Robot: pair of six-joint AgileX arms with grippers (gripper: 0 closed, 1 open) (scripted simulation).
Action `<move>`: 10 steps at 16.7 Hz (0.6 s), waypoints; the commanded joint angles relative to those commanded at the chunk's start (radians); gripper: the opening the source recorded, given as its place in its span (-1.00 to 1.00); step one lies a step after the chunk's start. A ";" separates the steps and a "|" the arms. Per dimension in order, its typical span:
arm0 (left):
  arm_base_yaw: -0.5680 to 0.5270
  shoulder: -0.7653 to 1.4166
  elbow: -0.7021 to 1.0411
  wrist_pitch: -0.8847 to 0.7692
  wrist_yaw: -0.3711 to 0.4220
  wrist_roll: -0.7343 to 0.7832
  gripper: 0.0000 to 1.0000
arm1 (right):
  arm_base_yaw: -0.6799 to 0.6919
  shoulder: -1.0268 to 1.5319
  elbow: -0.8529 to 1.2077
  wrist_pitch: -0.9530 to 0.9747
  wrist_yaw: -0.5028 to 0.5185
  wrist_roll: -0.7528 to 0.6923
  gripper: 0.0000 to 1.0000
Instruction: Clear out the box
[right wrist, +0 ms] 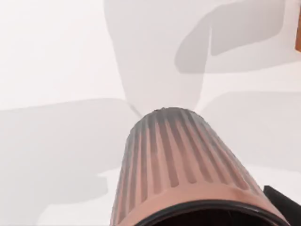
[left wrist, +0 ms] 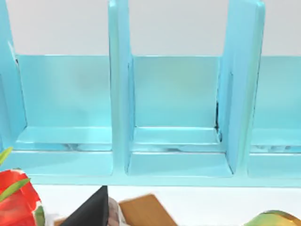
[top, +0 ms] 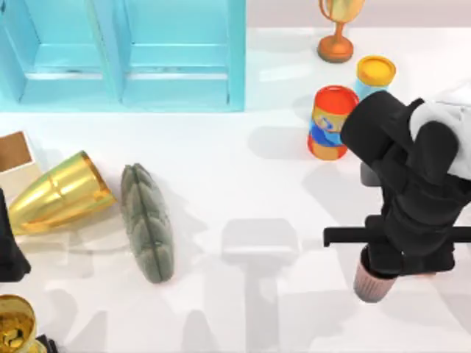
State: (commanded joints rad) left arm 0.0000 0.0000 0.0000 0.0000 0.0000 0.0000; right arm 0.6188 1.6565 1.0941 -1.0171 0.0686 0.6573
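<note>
The box, small, white-walled and brown inside, stands at the table's far left edge; its brown inside also shows in the left wrist view. A gold cup lies on its side just right of the box. My left gripper sits at the left edge, in front of the box. Over the table's right front, my right gripper is shut on a pink ribbed cup, which looms close in the right wrist view above bare white table.
A big turquoise shelf unit spans the back left. A grey-green ribbed oblong lies beside the gold cup. A red can, a yellow-lidded can and a trophy stand back right. A gold goblet is front left.
</note>
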 joint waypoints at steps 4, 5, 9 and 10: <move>0.000 0.000 0.000 0.000 0.000 0.000 1.00 | 0.005 0.033 -0.059 0.110 0.001 0.004 -1.00; 0.000 0.000 0.000 0.000 0.000 0.000 1.00 | 0.007 0.039 -0.066 0.117 0.002 0.005 -1.00; 0.000 0.000 0.000 0.000 0.000 0.000 1.00 | 0.007 0.039 -0.066 0.118 0.002 0.005 -0.85; 0.000 0.000 0.000 0.000 0.000 0.000 1.00 | 0.007 0.039 -0.066 0.118 0.002 0.005 -0.70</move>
State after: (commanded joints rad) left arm 0.0000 0.0000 0.0000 0.0000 0.0000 0.0000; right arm 0.6262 1.6957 1.0279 -0.8992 0.0707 0.6623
